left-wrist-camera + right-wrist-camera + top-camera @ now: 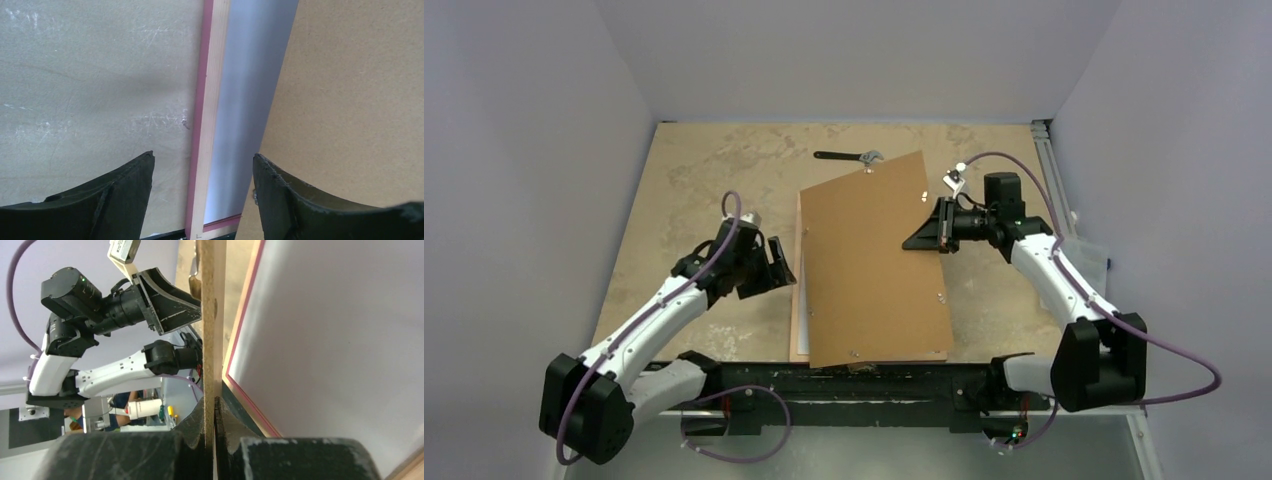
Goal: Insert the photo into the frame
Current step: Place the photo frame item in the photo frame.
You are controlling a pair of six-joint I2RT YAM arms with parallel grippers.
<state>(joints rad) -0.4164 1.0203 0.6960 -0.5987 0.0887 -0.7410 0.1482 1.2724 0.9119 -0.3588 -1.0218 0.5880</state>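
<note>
The frame (pixel 795 290) lies back-up on the table, and its left edge shows; the left wrist view shows its wood-coloured back with a pink rim (pixel 212 100). The photo (pixel 245 90) lies inside it, white back up, and also shows in the right wrist view (pixel 340 340). A plain brown board (pixel 874 260) covers most of both, its right side raised. My right gripper (pixel 927 232) is shut on the board's right edge (pixel 212 315). My left gripper (pixel 776 265) is open and empty, just left of the frame's edge, its jaws raised above the table.
A black wrench (pixel 849 156) lies at the back of the table behind the board. The table's black front edge (pixel 864 375) runs just below the frame. Grey walls close in left, right and back.
</note>
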